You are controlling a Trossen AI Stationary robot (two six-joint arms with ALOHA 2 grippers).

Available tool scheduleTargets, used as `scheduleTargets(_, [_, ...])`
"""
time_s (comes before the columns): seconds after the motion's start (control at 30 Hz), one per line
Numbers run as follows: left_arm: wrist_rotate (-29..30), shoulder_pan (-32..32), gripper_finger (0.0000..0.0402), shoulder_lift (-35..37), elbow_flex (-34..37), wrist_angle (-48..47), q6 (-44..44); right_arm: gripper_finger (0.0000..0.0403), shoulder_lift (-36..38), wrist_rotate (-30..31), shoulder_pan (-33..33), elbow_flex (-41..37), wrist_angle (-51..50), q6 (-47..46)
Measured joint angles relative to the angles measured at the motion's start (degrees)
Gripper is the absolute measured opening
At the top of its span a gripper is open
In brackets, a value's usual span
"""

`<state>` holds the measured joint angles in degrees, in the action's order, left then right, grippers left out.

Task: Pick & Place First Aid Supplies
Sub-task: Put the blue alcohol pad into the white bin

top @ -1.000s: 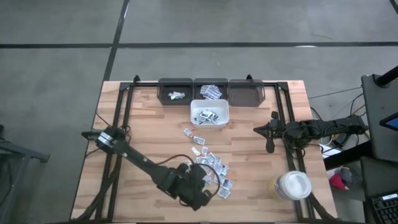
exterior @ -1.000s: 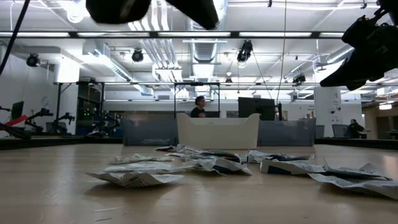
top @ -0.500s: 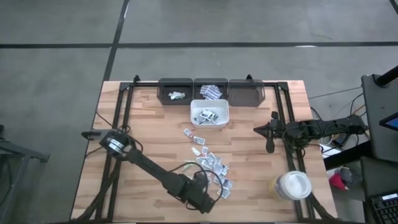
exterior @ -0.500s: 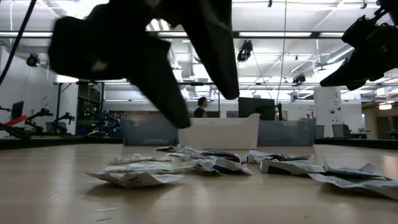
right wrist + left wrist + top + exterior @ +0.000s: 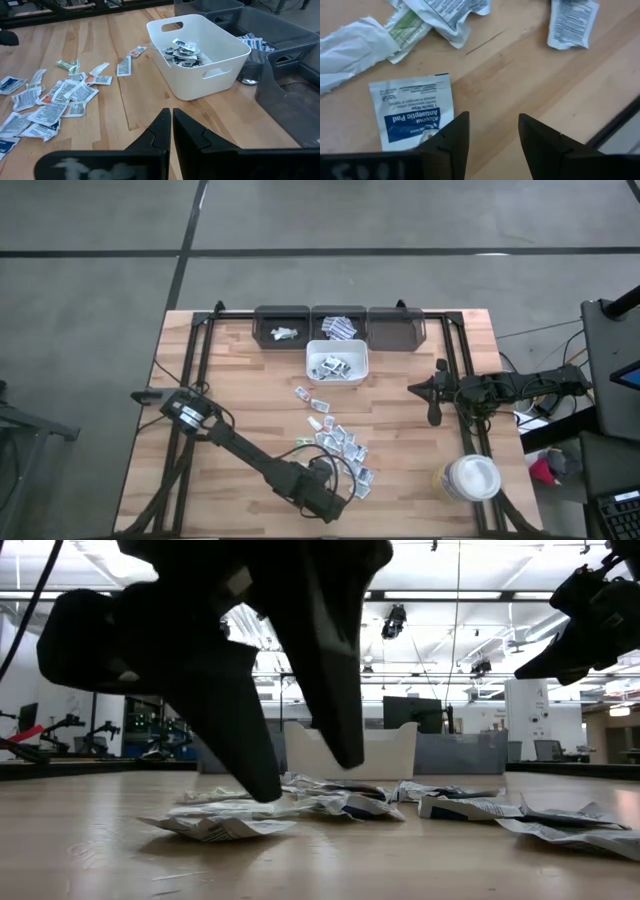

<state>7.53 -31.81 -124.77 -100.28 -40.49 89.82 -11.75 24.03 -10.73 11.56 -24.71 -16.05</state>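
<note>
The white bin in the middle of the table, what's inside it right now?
The white bin holds a small heap of first aid sachets, white with dark print, on its floor. Whatever lies under the heap is covered, so a count is not possible.

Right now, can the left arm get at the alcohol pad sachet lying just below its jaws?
Probably yes. The left gripper hangs with jaws open over bare wood, the alcohol pad sachet flat beside one jaw, nothing lying on it. A small sideways shift should bring it between them.
</note>
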Motion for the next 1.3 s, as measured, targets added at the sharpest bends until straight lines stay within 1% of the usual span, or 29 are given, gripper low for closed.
scheduleTargets(0.17, [0.0,0.11,0.0161,0.0,-0.21,-1.5,0.4,0.0018,-0.01,-0.02,0.01,0.0,0.0,0.0])
scheduleTargets(0.4, [0.33,0.36,0.0161,0.09,-0.19,-6.62,0.29,0.0018,-0.02,-0.02,-0.01,-0.01,0.0,0.0])
scheduleTargets(0.53, [0.28,0.59,0.0161,-1.26,1.09,-5.49,0.28,0.0018,-0.02,0.0,-0.01,0.01,0.0,0.0])
scheduleTargets(0.63, [-2.21,0.6,0.016,-3.81,1.14,-3.4,0.25,0.0018,-0.02,-0.01,0.01,0.01,0.03,0.0])
scheduleTargets(0.77, [-7.92,0.86,0.0156,-8.12,1.34,-4.11,3.19,0.0018,-0.04,-0.01,0.01,0.0,-0.01,0.0])
scheduleTargets(0.87, [-11.2,0.51,0.0136,-10.06,1.46,-4.98,3.78,0.0018,-0.02,-0.02,-0.01,0.01,-0.02,0.0])
scheduleTargets(0.97, [-12.11,0.24,0.0102,-10.41,1.46,-5.44,3.63,0.0018,-0.03,-0.01,0.0,-0.01,-0.02,0.0])
scheduleTargets(1.2, [-8.83,-0.02,0.0012,-9.68,1.52,-6.6,2.29,0.0018,-0.04,0.0,-0.01,0.01,-0.04,0.0])
scheduleTargets(1.3, [-8.14,-0.04,0.0007,-9.67,1.57,-6.54,1.66,0.0018,-0.04,0.0,0.01,0.01,-0.04,0.0])
